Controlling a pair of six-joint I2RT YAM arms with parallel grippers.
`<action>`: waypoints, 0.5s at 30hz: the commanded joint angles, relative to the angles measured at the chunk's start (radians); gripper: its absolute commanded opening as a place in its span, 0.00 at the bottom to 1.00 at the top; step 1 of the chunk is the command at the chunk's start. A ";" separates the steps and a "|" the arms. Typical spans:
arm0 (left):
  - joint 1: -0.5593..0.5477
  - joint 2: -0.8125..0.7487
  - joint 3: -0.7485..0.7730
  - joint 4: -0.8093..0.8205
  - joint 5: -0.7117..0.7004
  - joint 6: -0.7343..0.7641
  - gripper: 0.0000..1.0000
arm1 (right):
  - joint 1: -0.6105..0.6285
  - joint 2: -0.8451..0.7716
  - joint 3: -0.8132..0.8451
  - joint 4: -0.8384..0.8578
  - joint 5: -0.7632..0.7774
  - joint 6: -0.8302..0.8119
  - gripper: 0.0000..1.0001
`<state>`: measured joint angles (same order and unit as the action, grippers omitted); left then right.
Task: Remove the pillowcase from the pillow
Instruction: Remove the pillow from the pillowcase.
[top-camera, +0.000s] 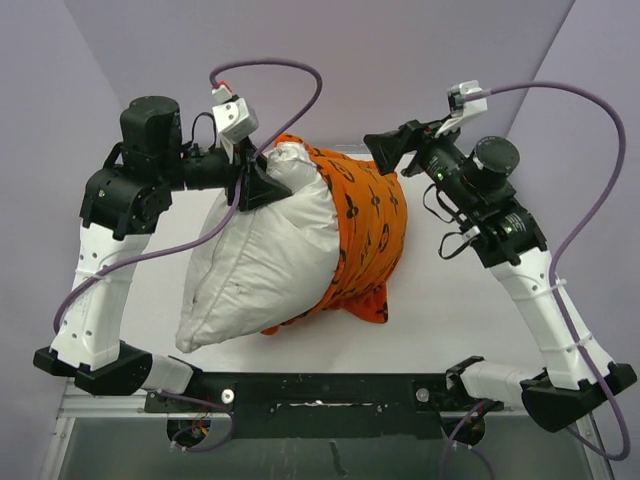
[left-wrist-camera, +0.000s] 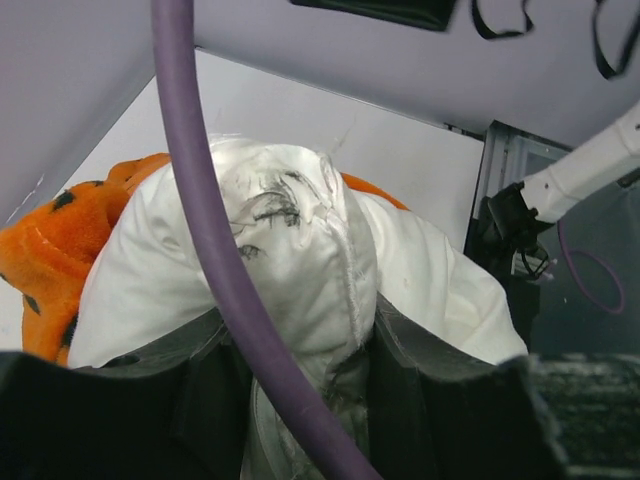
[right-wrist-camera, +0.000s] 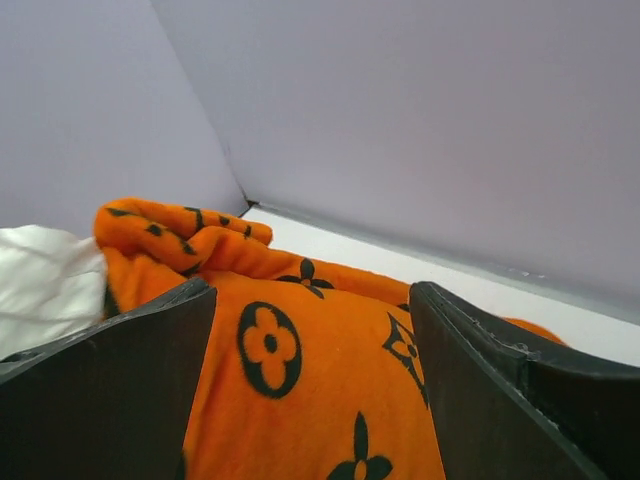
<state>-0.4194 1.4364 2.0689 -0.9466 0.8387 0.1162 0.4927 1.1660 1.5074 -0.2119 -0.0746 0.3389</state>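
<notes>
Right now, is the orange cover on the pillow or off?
Partly off. The pillowcase covers only the right end of the pillow; the rest lies bare, clamped by the left gripper.

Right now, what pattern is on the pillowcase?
The pillowcase is bright orange with black flower and circle motifs; clearest in the right wrist view.

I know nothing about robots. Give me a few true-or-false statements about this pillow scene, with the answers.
1. The pillowcase covers the whole pillow. False: most of the white pillow is bare, and the case is bunched over its right end.
2. The left end effector pinches white pillow fabric. True.
3. The right end effector has its fingers spread apart over orange fabric. True.
4. The pillowcase is plain blue. False: it is orange with black motifs.
</notes>
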 joint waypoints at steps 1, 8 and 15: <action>-0.015 -0.064 -0.037 -0.121 0.186 0.174 0.00 | -0.037 0.093 0.051 -0.020 -0.275 0.111 0.79; -0.044 -0.075 -0.064 -0.178 0.159 0.298 0.00 | 0.030 0.135 0.029 0.083 -0.388 0.132 0.81; -0.061 -0.095 -0.097 -0.186 0.143 0.345 0.00 | 0.077 0.160 0.044 0.126 -0.422 0.171 0.80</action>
<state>-0.4580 1.3510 1.9987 -1.0641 0.9058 0.3874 0.5613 1.3407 1.5208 -0.1928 -0.4404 0.4702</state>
